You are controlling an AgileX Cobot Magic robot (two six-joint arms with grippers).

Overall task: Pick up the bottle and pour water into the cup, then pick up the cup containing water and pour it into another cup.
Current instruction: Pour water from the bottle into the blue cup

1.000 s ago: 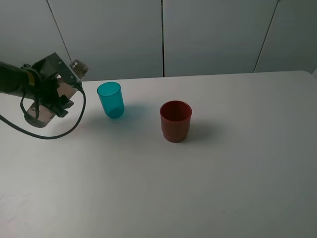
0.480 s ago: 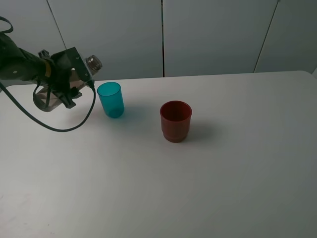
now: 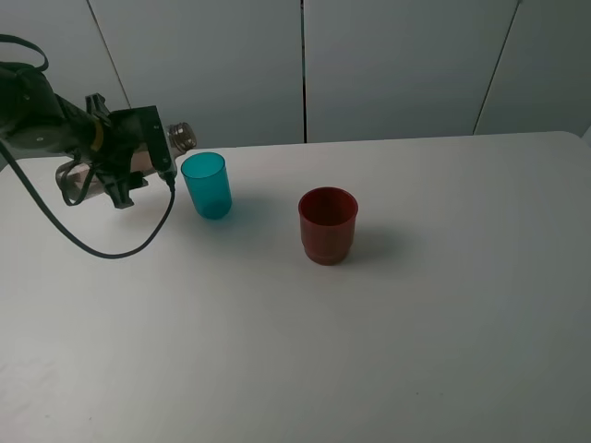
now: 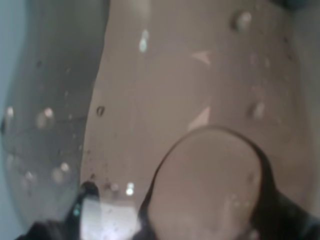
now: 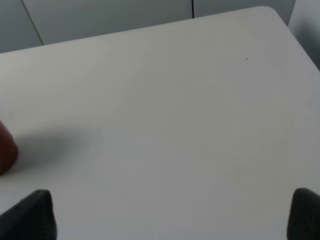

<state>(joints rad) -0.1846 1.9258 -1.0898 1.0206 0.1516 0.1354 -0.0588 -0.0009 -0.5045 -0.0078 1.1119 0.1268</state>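
Closest to me, my right hand (image 5: 170, 216) shows only in its wrist view. Its dark fingertips (image 5: 35, 214) stand wide apart over the white surface (image 5: 165, 100), with a sliver of the red cup (image 5: 5, 150) at the frame's edge. In the high view the red cup (image 3: 327, 224) stands upright near the middle of the surface. Farther back and to its left, well apart from it, the teal cup (image 3: 206, 185) stands upright. My left hand (image 3: 125, 166) is clamped around the bottle (image 3: 180, 137), which is tipped almost level, its threaded neck just beside and slightly above the teal cup's rim. In the left wrist view the bottle's droplet-speckled wall fills the frame. A black cable (image 3: 111, 251) loops beneath that hand. Grey wall panels (image 3: 397, 65) close the back.
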